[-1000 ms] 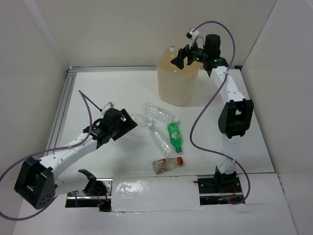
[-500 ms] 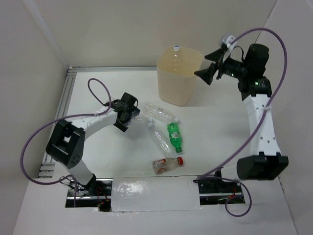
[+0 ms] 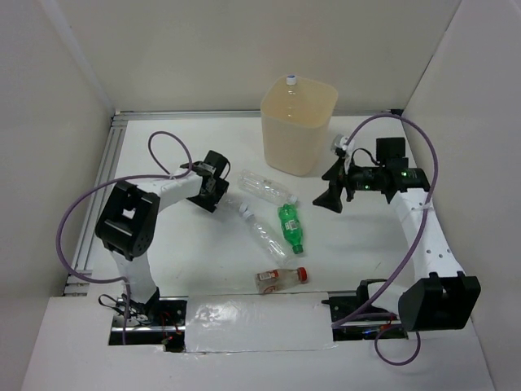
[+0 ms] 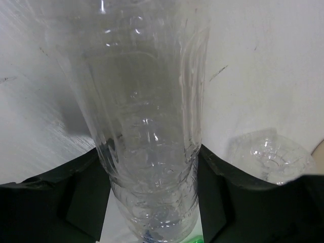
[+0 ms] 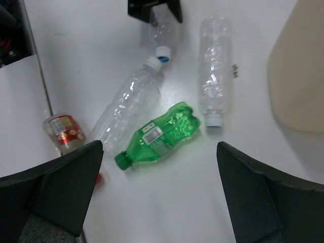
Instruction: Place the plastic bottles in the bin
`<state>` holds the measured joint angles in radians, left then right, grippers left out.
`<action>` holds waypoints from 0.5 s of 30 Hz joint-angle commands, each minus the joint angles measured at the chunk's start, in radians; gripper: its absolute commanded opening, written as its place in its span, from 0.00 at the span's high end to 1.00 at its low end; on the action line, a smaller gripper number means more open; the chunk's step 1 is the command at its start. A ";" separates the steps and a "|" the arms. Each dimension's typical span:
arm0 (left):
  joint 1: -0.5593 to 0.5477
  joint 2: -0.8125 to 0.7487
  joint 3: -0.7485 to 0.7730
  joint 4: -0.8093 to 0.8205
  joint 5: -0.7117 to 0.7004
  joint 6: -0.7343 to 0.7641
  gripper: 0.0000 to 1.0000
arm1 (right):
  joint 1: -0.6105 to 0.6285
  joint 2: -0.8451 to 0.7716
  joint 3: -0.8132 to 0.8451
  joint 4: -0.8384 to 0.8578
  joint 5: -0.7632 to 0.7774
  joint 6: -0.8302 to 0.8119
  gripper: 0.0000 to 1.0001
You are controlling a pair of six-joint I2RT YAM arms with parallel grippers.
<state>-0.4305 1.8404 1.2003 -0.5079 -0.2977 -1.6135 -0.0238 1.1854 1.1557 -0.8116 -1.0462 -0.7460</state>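
Observation:
The cream bin (image 3: 299, 122) stands at the back with one white-capped bottle (image 3: 290, 81) showing at its mouth. My left gripper (image 3: 218, 194) (image 4: 149, 152) is shut on a clear bottle (image 4: 147, 126) (image 5: 161, 35) lying on the table. Close by lie another clear bottle (image 3: 266, 186) (image 5: 215, 76), a long clear one (image 3: 262, 232) (image 5: 131, 104), a green one (image 3: 291, 228) (image 5: 161, 132) and a red-capped, red-labelled one (image 3: 279, 278) (image 5: 63, 130). My right gripper (image 3: 332, 192) (image 5: 159, 147) hangs open and empty above the table, just right of the green bottle.
White walls enclose the table on three sides. An aluminium rail (image 3: 106, 171) runs along the left edge. A purple cable (image 3: 171, 142) loops over each arm. A taped plate (image 3: 256, 322) sits between the arm bases at the near edge.
The left gripper has reached the clear bottle and shut on it. The right arm has swung from the bin's mouth down toward the bottles, staying open.

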 commanded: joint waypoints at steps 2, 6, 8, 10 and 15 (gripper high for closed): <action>0.004 -0.054 -0.053 -0.024 -0.001 0.139 0.72 | 0.085 -0.040 -0.048 -0.031 0.124 0.094 0.00; -0.069 -0.240 -0.042 0.005 -0.081 0.386 0.96 | 0.123 -0.069 -0.129 -0.003 0.244 0.123 0.03; -0.128 -0.306 0.002 0.051 -0.116 0.547 0.96 | 0.154 -0.092 -0.177 0.040 0.311 0.191 0.23; -0.154 -0.374 0.036 0.121 -0.100 0.657 1.00 | 0.173 -0.092 -0.243 0.081 0.339 0.224 0.42; -0.198 -0.330 0.268 0.317 -0.008 0.884 1.00 | 0.182 -0.083 -0.272 0.159 0.396 0.322 0.59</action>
<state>-0.6231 1.4868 1.3342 -0.3714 -0.3367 -0.9482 0.1513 1.1107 0.8837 -0.7616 -0.7193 -0.5091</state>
